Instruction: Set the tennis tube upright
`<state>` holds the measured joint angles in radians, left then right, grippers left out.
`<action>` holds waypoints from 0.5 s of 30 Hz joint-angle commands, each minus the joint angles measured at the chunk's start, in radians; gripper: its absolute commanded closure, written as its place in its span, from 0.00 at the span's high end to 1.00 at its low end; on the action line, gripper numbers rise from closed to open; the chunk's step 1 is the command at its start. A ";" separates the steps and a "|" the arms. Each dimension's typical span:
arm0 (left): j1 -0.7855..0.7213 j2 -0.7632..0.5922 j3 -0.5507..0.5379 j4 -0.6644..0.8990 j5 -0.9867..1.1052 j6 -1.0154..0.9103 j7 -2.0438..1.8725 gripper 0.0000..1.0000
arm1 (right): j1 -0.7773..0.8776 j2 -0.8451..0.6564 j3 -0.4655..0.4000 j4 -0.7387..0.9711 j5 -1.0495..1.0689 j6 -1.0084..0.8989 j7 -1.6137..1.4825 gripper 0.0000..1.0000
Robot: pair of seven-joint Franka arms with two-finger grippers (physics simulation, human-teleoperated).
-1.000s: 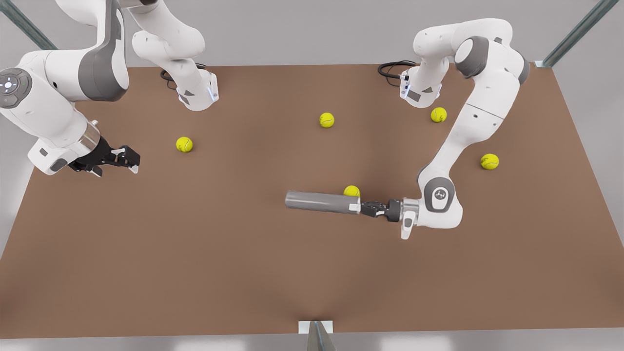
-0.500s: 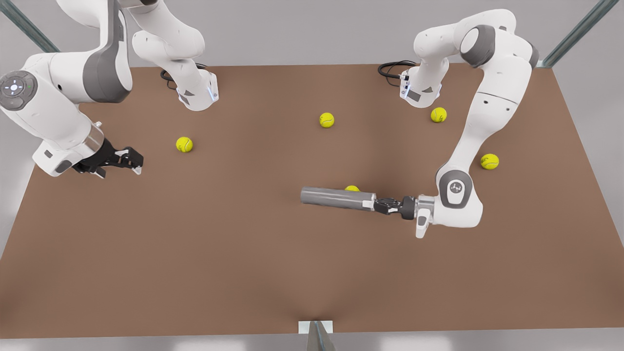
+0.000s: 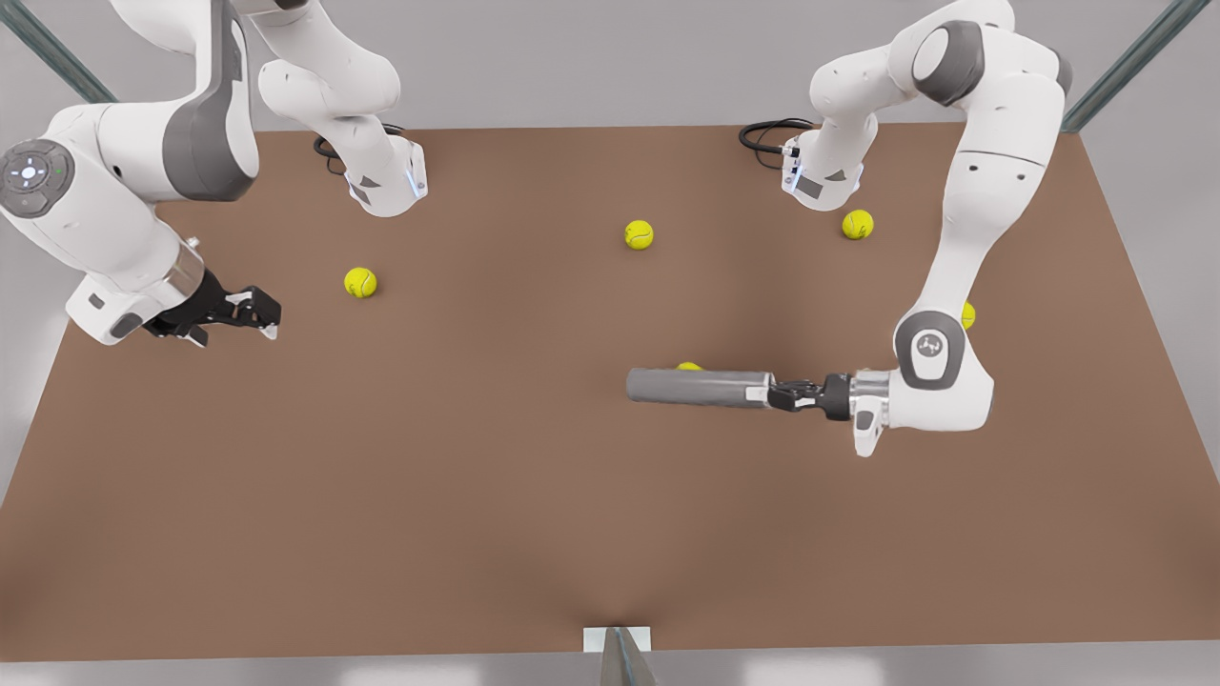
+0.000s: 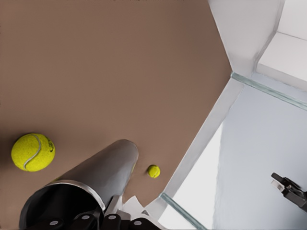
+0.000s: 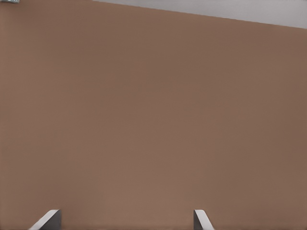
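A brown tabletop (image 3: 457,495) carries a grey tennis tube (image 3: 699,387) and several yellow-green tennis balls. The tube lies on its side, pointing left to right in the front view, right of the tabletop's centre. One ball (image 3: 687,366) sits just behind it, mostly hidden from the front.

The left gripper (image 3: 783,393), on the arm at the front view's right, has its jaws pinching the tube's silvery-rimmed right end. The left wrist view looks along the tube (image 4: 91,184), with its open rim nearest the camera and a ball (image 4: 32,152) just beside it. Whether the tube rests on the tabletop or is carried just above it cannot be told.

The right gripper (image 3: 250,312) waits at the front view's left, well apart from the tube, with its jaws spread. Its two fingertips (image 5: 48,219) frame bare tabletop in the right wrist view.

The step in hand appears to be the grasp and carry of the tube by its rim end. The next move likely calls for raising that end and turning the wrist until the tube stands vertical. It then needs setting down on its far end before release, clear of the nearby ball.
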<state>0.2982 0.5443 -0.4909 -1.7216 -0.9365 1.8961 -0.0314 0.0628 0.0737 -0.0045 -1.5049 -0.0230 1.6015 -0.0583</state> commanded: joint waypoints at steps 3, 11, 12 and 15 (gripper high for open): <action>0.007 -0.006 0.000 -0.001 0.036 0.001 -0.002 0.21 | -0.001 0.000 0.001 -0.001 0.000 0.000 0.000 1.00; 0.024 -0.049 0.003 0.002 0.162 0.006 -0.025 0.21 | -0.001 0.000 0.000 -0.001 0.000 0.000 0.000 1.00; 0.024 -0.052 0.002 0.008 0.228 0.009 -0.041 0.21 | -0.001 -0.002 0.001 -0.001 -0.002 0.000 0.000 1.00; 0.025 -0.083 0.003 0.008 0.286 0.011 -0.065 0.21 | -0.001 -0.002 0.001 -0.001 -0.002 0.000 0.000 1.00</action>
<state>0.3234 0.4555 -0.4870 -1.7134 -0.6894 1.9058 -0.0972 0.0622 0.0722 -0.0031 -1.5072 -0.0231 1.6002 -0.0583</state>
